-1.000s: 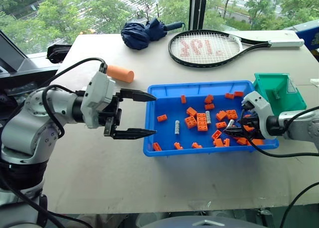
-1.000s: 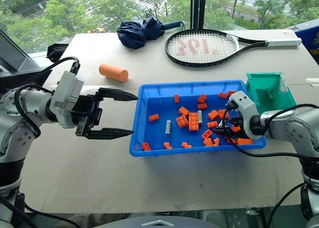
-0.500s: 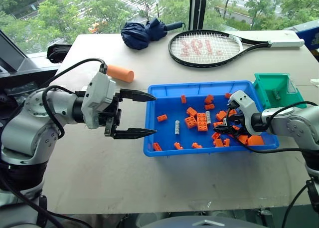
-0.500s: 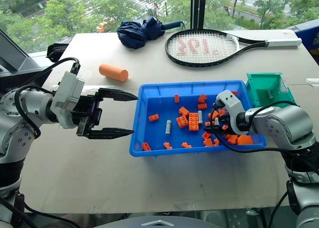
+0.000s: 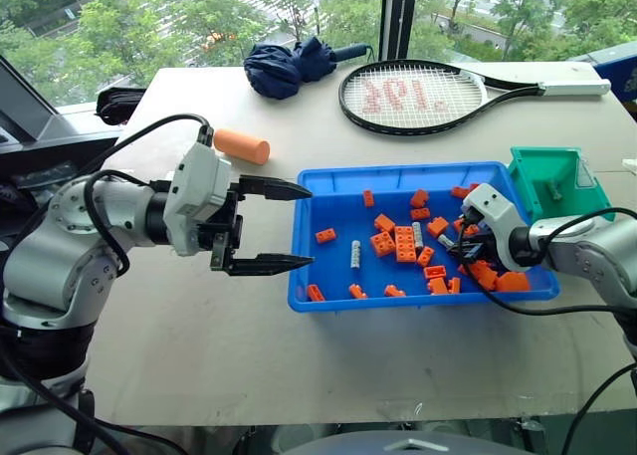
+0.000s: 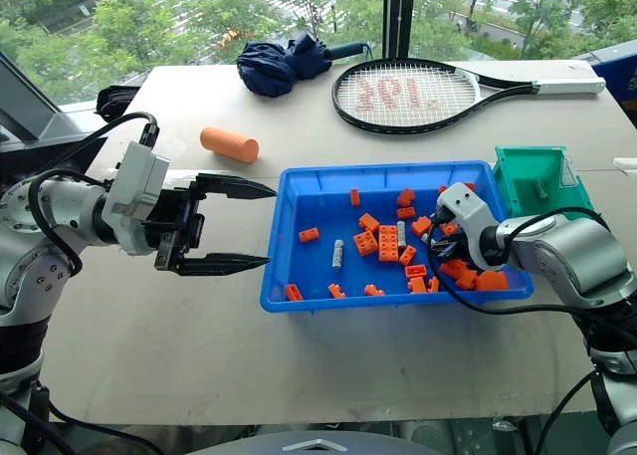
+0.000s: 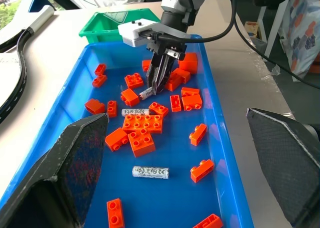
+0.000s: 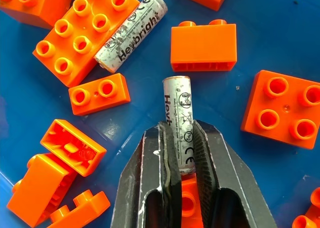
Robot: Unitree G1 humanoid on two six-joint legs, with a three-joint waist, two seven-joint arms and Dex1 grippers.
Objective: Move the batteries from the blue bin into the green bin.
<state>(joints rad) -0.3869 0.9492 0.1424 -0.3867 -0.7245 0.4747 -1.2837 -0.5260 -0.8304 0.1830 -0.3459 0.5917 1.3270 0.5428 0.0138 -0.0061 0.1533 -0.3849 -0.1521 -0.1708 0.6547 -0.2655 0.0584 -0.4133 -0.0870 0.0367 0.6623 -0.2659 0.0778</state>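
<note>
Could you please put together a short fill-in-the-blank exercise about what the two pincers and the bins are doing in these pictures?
1. The right pincer is shut on a ____.
2. The left pincer hovers with its jaws ____ beside the blue bin.
3. The orange bricks lie in the ____ bin.
4. The green bin stands at the blue bin's far ____ corner.

Missing words: battery; open; blue; right

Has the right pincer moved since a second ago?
Yes. The right pincer shifted leftward inside the blue bin, away from the green bin.
</note>
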